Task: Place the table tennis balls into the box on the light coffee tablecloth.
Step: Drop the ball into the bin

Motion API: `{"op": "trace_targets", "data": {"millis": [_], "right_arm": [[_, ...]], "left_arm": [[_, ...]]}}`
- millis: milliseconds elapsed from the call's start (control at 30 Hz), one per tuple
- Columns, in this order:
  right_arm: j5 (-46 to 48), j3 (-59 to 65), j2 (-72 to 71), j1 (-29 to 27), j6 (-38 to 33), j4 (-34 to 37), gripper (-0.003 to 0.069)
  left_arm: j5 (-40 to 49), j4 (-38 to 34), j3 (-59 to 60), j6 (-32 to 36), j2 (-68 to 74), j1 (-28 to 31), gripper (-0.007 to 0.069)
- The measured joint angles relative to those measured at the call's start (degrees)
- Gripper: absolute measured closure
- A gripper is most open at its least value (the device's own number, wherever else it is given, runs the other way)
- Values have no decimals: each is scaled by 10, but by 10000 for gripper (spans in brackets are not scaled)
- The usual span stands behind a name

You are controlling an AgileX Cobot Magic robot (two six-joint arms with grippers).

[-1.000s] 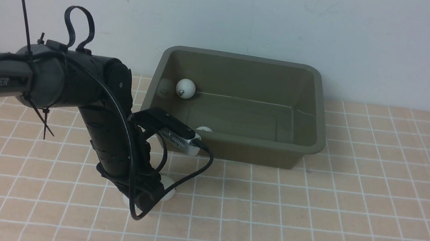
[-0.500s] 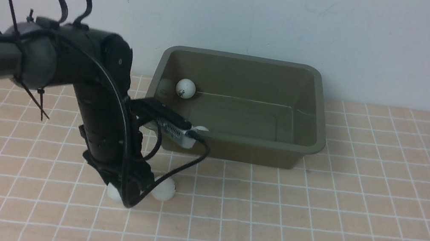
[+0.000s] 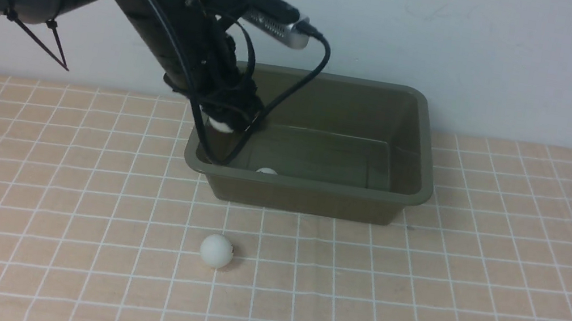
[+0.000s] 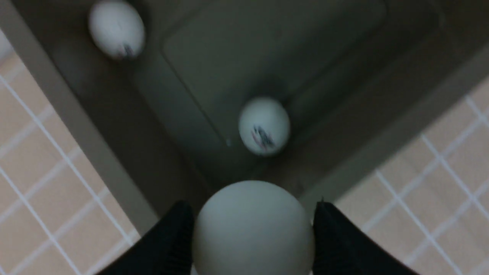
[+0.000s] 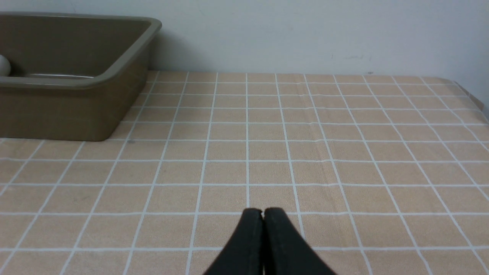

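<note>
Box (image 3: 419, 147): on light coffee tablecloth (image 3: 475, 271), far rim close to the white wall (image 3: 454, 38). Cloth is open in front of the box and to its right.

Left gripper (image 3: 223, 119): over the box's left end, inside the rim line, clenched on the held ball (image 3: 220, 125), with a finger on each side of it. A black cable (image 3: 270, 118) loops down from the arm into the box's left end.

On the box floor: corner ball (image 4: 264, 125) in the far left corner; front-wall ball (image 3: 266, 170), only its top showing over the near rim.

Loose ball (image 3: 216, 250): on the cloth in front of the box's left part, well apart from it, nothing around it.

Right gripper (image 5: 263, 214): fingers pressed together, empty, low over the cloth, well to the right of the box.
</note>
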Motion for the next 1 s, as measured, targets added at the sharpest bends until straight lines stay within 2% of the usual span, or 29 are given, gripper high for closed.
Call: {"op": "trace_targets", "data": {"millis": [133, 233, 700, 1000], "right_arm": [[0, 0, 0, 0, 0, 0, 675], [0, 0, 0, 0, 0, 0, 675], [0, 0, 0, 0, 0, 0, 675], [0, 0, 0, 0, 0, 0, 675]], "left_arm": [[-76, -19, -5, 8, 23, 0, 305], [-103, -34, -5, 16, 55, 0, 305], [-138, -36, -5, 26, 109, 0, 305], [-141, -36, -5, 26, 109, 0, 254]]}}
